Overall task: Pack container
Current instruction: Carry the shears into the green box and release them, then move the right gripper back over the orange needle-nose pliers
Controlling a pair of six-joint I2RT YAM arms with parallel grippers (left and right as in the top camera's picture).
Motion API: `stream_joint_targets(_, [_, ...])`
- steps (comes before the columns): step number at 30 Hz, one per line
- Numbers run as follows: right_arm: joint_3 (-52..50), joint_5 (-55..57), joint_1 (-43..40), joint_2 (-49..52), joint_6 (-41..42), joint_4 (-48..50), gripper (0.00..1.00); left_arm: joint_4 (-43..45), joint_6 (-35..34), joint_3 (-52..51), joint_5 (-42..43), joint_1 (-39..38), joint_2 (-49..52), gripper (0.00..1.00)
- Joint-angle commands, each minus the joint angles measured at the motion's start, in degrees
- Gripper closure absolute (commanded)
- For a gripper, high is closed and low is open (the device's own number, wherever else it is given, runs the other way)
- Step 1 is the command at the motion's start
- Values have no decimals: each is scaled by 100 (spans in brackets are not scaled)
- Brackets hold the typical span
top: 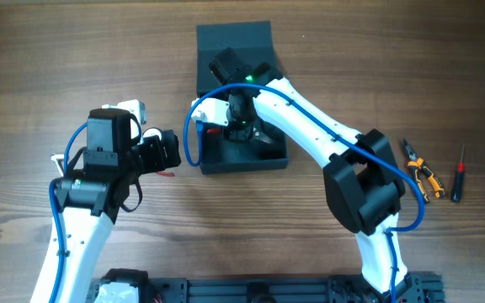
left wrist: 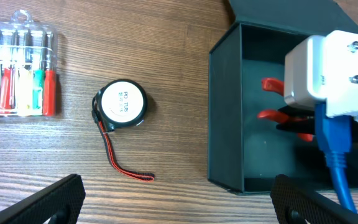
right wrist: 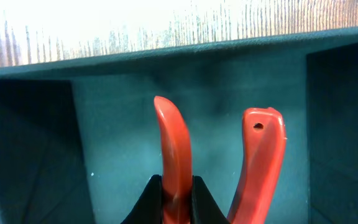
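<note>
The open container (top: 242,162) sits upper centre in the overhead view. Inside, the right claw (right wrist: 177,190) pinches one handle of red-handled pliers (right wrist: 263,162). The left claw (left wrist: 179,202) gapes wide, empty, over the counter (left wrist: 166,74).

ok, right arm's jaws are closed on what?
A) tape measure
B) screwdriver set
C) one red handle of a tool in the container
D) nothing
C: the right wrist view shows the right gripper pinching one handle of the red-handled tool, down inside the container.
</note>
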Motion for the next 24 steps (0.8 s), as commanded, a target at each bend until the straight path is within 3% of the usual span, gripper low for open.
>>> stream_joint_targets(1, [15, -157, -9, 17, -7, 116, 64, -2, -94, 144, 92, -28, -4, 0])
stream_joint_targets(5, [15, -162, -9, 17, 4, 87, 40, -4, -94, 144, 94, -28, -4, 0])
stream_joint_targets(12, [157, -157, -9, -46, 732, 42, 36, -2, -94, 144, 92, -28, -4, 0])
stream_joint_targets(15, [566, -85, -31, -328, 1539, -4, 29, -2, -94, 144, 92, -28, -4, 0])
stream_joint_targets(17, [927, 122, -98, -599, 2216, -131, 15, -2, -94, 144, 92, -28, -4, 0])
stream_joint_targets(21, [1622, 874, -439, -1231, 3250, -568, 12, -2, -92, 144, 92, -28, -4, 0])
stream_joint_targets(24, [1961, 1655, -1051, -1836, 4400, -1176, 4, -4, -92, 144, 92, -28, -4, 0])
